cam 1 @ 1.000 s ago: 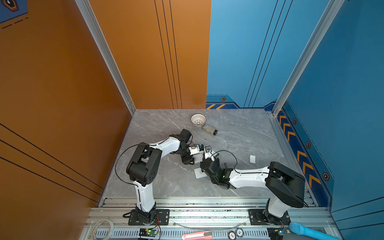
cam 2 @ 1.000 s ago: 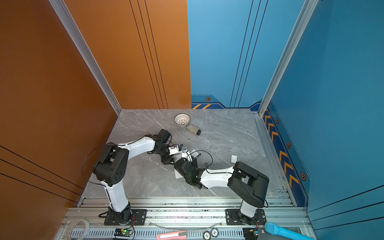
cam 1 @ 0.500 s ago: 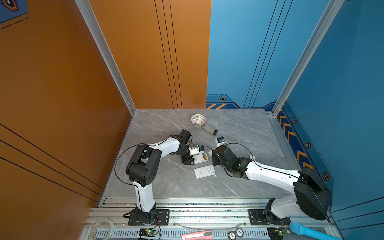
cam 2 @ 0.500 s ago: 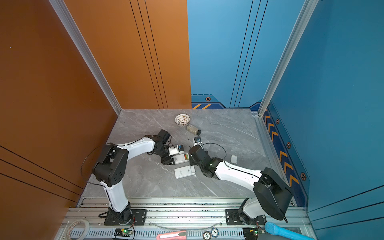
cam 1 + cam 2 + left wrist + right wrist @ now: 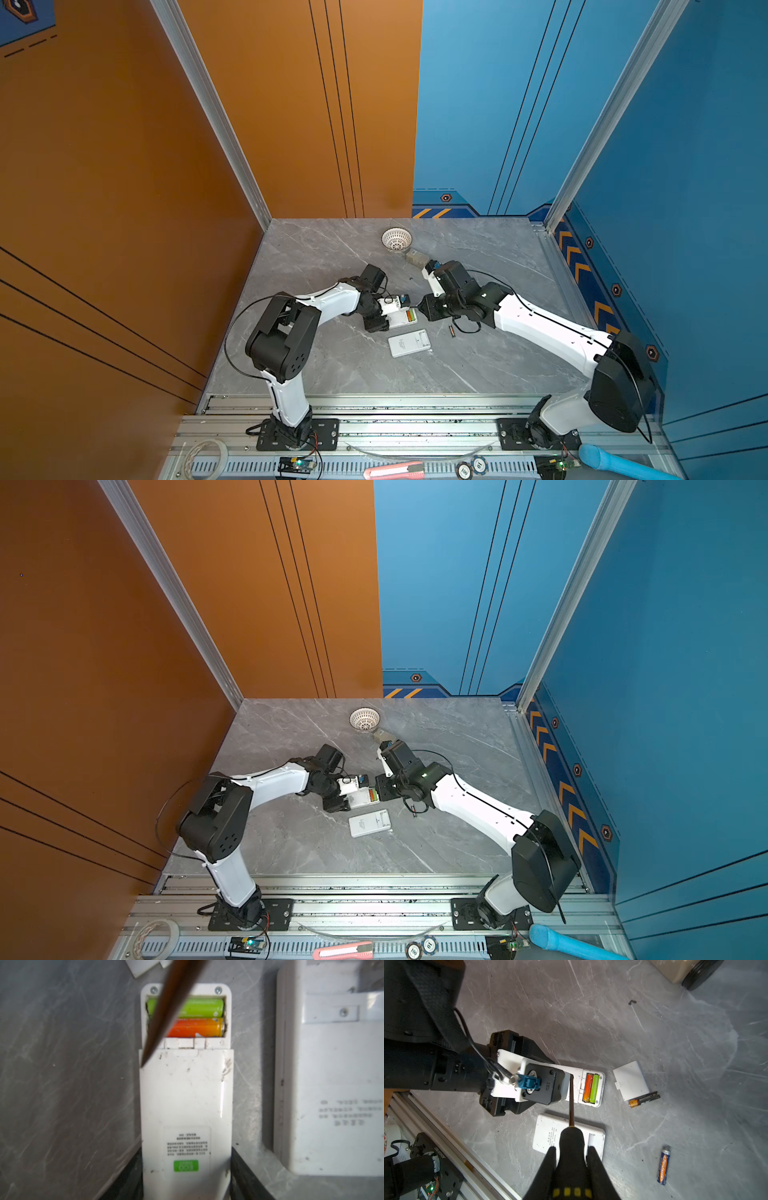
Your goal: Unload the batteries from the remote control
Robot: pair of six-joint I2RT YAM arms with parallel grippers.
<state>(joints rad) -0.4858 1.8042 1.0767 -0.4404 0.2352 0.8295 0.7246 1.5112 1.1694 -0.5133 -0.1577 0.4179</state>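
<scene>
Two batteries (image 5: 594, 1088), one green and one orange, sit side by side in the uncovered bay of the remote control (image 5: 401, 319), which lies in the lower middle of the frame in both top views. The left gripper (image 5: 186, 1167) is clenched on the remote's body from both sides, well back from the bay. That probably pins it flat on the table (image 5: 332, 374) while leaving the cells exposed. The right gripper (image 5: 571, 1156) grasps the black handle of a screwdriver (image 5: 571, 1103). Its thin shaft slants across the bay, with the tip near the remote's edge just beside it (a lever for prying, I would judge, since the jaws look too broad for the slot). To the right of the remote in a top view lies a loose battery (image 5: 451, 331), already out. The right wrist view shows a black-and-orange battery (image 5: 644, 1099) just beside the detached cover (image 5: 631, 1080). A second remote (image 5: 409, 343) lies just below in the frame.
</scene>
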